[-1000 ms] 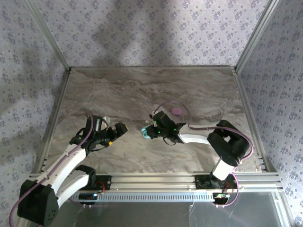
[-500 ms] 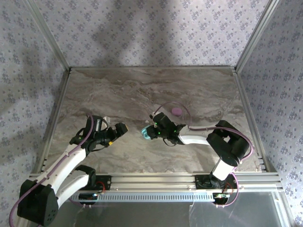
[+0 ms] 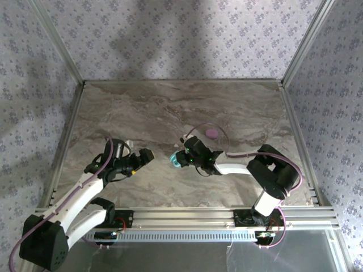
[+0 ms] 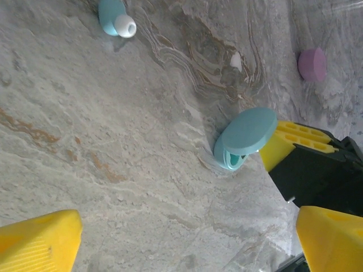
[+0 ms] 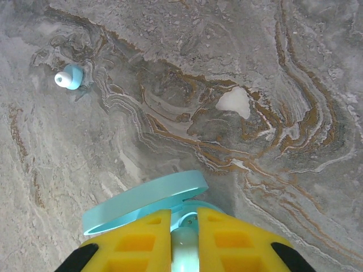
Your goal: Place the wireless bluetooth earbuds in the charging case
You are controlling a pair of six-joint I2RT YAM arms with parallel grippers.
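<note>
The left gripper [image 4: 187, 241] hangs low over the table [image 4: 113, 141] with its yellow fingers spread wide and nothing between them. Just across from it, the right gripper [image 5: 184, 218] has its fingers pressed together on a small pale blue piece, which I take to be one of the earbuds [image 5: 184, 249]. That held earbud sits right at the open blue charging case [image 4: 245, 133], whose lid stands tipped up on the far side of the fingers. From the right wrist view the bud seems to be directly above the well, so the move ahead looks like a short push straight down, then letting go. Whether the bud is already seated I cannot tell.

Farther out, a second blue earbud [image 4: 116, 17] lies loose on the marble, white tip showing, well apart from the case and off to its left. The free left gripper looks the likelier one to fetch it. Beyond the case, a pink pod [image 4: 312, 63] rests alone.
</note>
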